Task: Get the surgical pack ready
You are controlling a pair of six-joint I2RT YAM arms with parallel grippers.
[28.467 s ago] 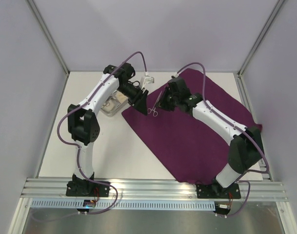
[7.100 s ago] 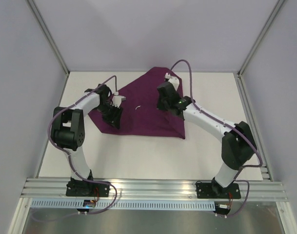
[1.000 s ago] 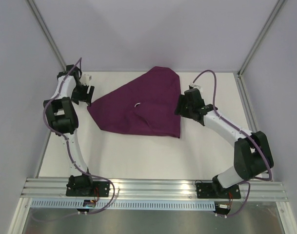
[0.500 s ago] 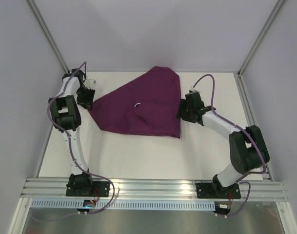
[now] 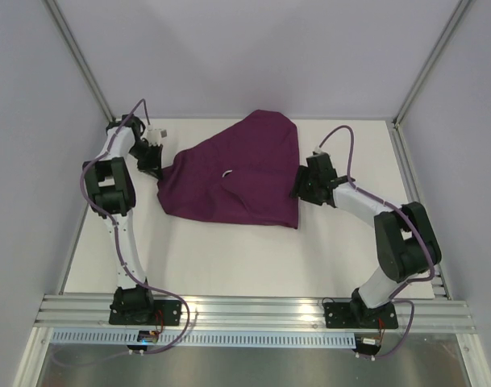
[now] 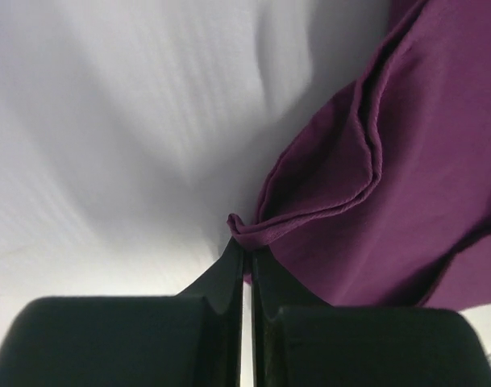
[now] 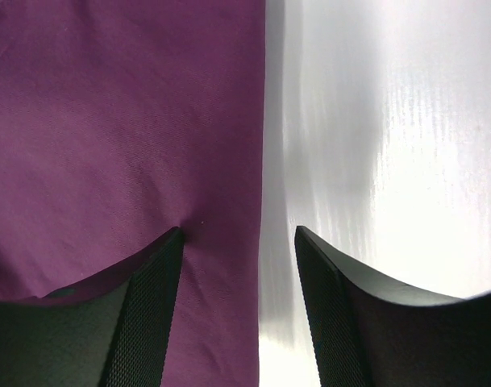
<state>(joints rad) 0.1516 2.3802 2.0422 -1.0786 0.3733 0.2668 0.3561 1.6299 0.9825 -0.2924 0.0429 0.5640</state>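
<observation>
Wrapping step: left fingers (image 6: 221,282) pinch the nine-o'clock corner of the purple cloth (image 5: 245,189); right fingers (image 7: 148,306) spread at three o'clock. Next, probably fold inward.

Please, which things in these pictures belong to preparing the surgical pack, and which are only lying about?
Belong to the job:
- purple cloth, folded over
- left gripper, shut on the cloth's left corner
- right gripper, open over the cloth's right edge

Only there:
- white table
- metal rail at the near edge
</observation>
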